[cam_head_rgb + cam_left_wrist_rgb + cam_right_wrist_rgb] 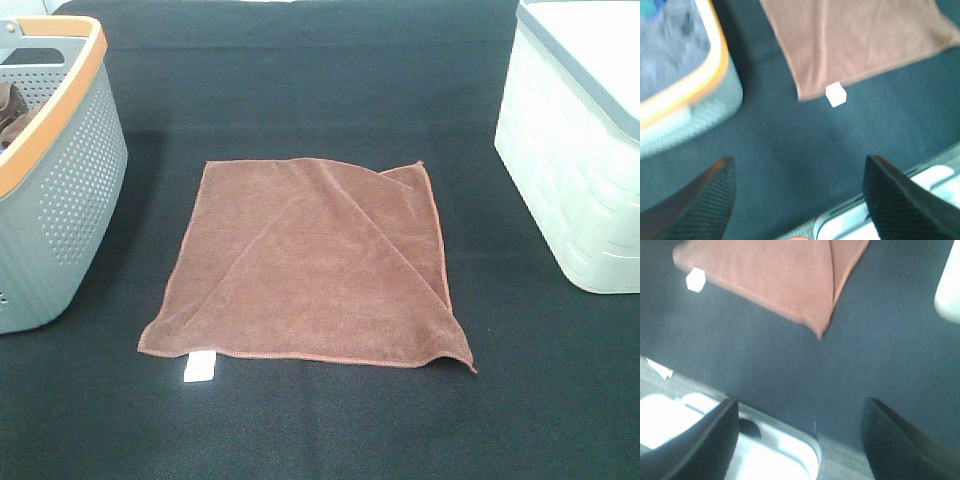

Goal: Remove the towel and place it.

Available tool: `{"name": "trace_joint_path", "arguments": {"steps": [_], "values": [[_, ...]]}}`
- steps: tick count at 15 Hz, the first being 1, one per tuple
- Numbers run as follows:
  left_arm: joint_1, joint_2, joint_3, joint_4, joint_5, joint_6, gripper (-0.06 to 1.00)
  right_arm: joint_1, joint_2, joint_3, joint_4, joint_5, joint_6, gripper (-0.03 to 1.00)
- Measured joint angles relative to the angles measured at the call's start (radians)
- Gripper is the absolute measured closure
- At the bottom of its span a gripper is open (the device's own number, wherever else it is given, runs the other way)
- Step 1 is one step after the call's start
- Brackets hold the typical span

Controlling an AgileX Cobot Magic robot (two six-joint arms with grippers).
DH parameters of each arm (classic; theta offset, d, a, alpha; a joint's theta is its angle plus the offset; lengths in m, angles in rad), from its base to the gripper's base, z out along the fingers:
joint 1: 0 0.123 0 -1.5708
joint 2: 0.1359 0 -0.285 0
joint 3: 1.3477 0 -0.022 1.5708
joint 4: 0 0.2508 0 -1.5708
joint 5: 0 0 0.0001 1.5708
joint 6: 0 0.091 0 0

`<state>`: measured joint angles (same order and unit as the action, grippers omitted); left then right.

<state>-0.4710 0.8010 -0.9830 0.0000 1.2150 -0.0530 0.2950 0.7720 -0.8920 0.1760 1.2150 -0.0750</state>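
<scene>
The reddish-brown towel (310, 265) lies spread almost flat on the black table cover, its right side folded over in a triangle. Its small white tag (198, 368) sticks out at the near left corner. It also shows in the left wrist view (855, 42) and the right wrist view (770, 275). My left gripper (800, 200) is open and empty above the table, near the towel's tag corner. My right gripper (800, 440) is open and empty, back from the towel's near right corner. Neither gripper appears in the exterior high view.
A grey perforated basket with an orange rim (60, 190) stands at the left, with a bunched brown cloth (12, 112) inside. A white lidded bin (580, 150) stands at the right. The table's near edge and white hardware (765, 450) lie under the grippers.
</scene>
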Motion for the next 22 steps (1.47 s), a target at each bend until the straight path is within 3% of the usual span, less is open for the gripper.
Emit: {"name": "trace_joint_path", "arguments": {"steps": [3,8,14,18,22], "values": [[0.0,-0.256,0.248,0.0,0.003,0.0,0.26,0.0,-0.218,0.226,-0.001,0.007,-0.022,0.31],[0.0,-0.504,0.424,0.0,0.006,0.01,0.26,0.0,-0.484,0.336,-0.042,0.008,-0.044,0.31],[0.0,-0.602,0.479,0.0,-0.147,0.053,0.26,0.0,-0.592,0.382,-0.088,-0.127,-0.044,0.31],[0.0,-0.602,0.484,-0.053,-0.162,0.101,0.26,0.0,-0.592,0.384,-0.09,-0.142,-0.044,0.31],[0.0,-0.602,0.484,-0.053,-0.164,0.102,0.26,0.0,-0.592,0.384,-0.09,-0.142,-0.044,0.31]]}}
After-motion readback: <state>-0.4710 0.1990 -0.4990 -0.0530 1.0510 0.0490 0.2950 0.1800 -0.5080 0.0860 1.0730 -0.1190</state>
